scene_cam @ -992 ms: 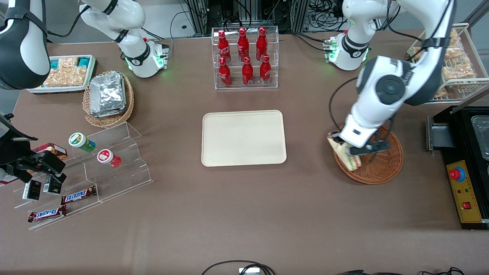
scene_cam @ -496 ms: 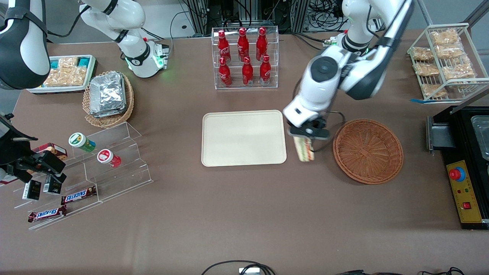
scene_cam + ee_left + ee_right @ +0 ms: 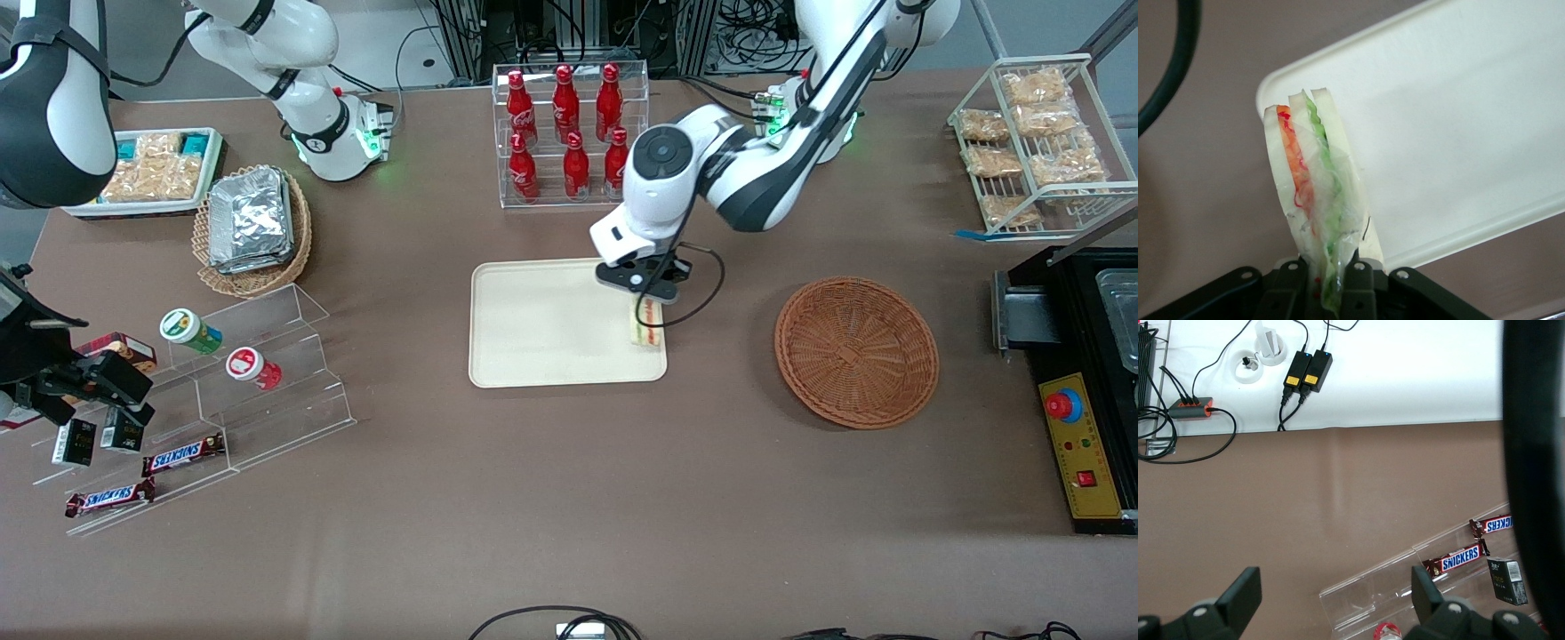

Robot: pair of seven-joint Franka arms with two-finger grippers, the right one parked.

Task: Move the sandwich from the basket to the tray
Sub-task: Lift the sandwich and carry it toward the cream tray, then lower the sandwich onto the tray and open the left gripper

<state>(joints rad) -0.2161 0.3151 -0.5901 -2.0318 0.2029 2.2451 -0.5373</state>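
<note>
The sandwich (image 3: 646,322) (image 3: 1313,180), a clear-wrapped wedge of pale bread with orange-red and green filling, hangs over the corner of the cream tray (image 3: 542,320) (image 3: 1458,120) that lies toward the working arm's end and nearer the front camera. My left gripper (image 3: 642,283) (image 3: 1331,283) is shut on the sandwich's wrapped end, well above the tray. The reddish-brown wicker basket (image 3: 856,351) stands beside the tray toward the working arm's end, with nothing in it.
A clear rack of red bottles (image 3: 569,133) stands farther from the camera than the tray. A tan basket of foil packs (image 3: 252,227), acrylic steps with snacks (image 3: 204,391) and a white snack tray (image 3: 147,173) lie toward the parked arm's end. A wire rack (image 3: 1036,142) and black box (image 3: 1085,373) flank the basket.
The left gripper has carried the sandwich out of the basket and sideways toward the parked arm's end, from over the basket's rim to over the tray's corner.
</note>
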